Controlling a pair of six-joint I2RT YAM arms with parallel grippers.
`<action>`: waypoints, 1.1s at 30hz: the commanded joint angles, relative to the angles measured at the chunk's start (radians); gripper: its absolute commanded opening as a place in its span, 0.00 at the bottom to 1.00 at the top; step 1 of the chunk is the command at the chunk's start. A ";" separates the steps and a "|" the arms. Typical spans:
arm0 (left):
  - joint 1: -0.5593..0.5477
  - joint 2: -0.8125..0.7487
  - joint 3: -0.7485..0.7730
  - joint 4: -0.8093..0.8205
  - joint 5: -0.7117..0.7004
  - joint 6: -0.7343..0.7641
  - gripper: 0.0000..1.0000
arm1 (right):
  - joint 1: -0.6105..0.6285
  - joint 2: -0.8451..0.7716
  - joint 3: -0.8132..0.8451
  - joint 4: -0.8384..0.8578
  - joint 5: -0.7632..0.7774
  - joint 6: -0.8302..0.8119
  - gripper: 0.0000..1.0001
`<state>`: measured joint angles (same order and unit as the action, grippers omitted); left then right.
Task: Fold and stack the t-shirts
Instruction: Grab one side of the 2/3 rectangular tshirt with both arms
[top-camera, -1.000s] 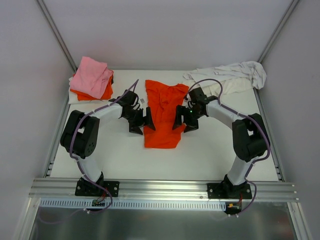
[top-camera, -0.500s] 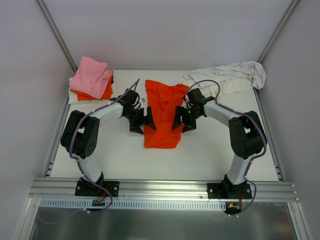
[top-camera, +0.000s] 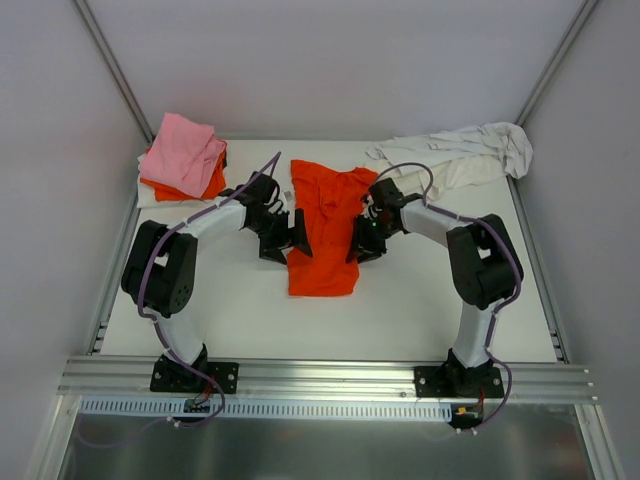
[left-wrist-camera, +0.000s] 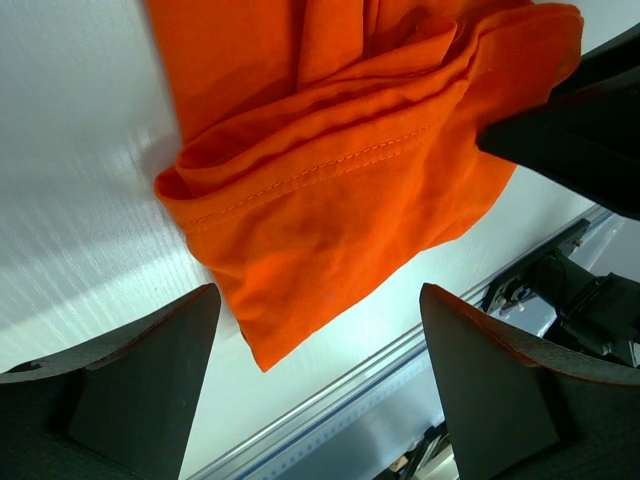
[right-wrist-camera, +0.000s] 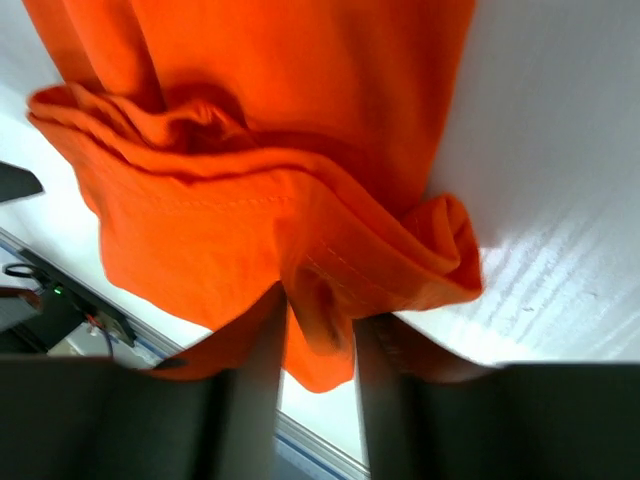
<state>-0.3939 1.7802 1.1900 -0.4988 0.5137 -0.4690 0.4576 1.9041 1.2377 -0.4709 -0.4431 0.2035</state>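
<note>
A bright orange t-shirt (top-camera: 325, 225) lies partly folded lengthwise in the middle of the white table (top-camera: 420, 300). My left gripper (top-camera: 292, 240) is at the shirt's left edge. In the left wrist view the gripper (left-wrist-camera: 315, 400) is open, its fingers (left-wrist-camera: 130, 390) wide apart, and the shirt's folded hem (left-wrist-camera: 330, 190) lies just ahead of them. My right gripper (top-camera: 357, 242) is at the shirt's right edge. In the right wrist view the gripper (right-wrist-camera: 320, 340) is shut on a bunched fold of the orange shirt (right-wrist-camera: 250, 220).
A stack stands at the back left: a pink shirt (top-camera: 185, 150) on an orange one (top-camera: 210, 185) over white cloth. A crumpled white shirt (top-camera: 460, 155) lies at the back right. Grey walls enclose the table. A metal rail (top-camera: 320, 375) runs along the near edge.
My right gripper has moved left onto the shirt's right edge, pushing it slightly inward. My left gripper has stayed almost still at the shirt's left edge.
</note>
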 joint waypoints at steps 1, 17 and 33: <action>-0.007 -0.012 0.037 -0.037 -0.004 0.030 0.83 | 0.012 0.022 0.055 0.018 -0.014 0.011 0.31; -0.008 0.005 0.028 -0.007 0.009 0.017 0.82 | 0.059 -0.034 0.137 -0.034 -0.032 0.013 0.01; -0.008 0.010 0.029 0.008 0.011 -0.005 0.81 | 0.076 -0.010 0.052 0.061 -0.138 -0.045 0.41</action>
<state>-0.3939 1.7824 1.1931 -0.4976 0.5144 -0.4606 0.5301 1.8629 1.3056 -0.4034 -0.5667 0.1921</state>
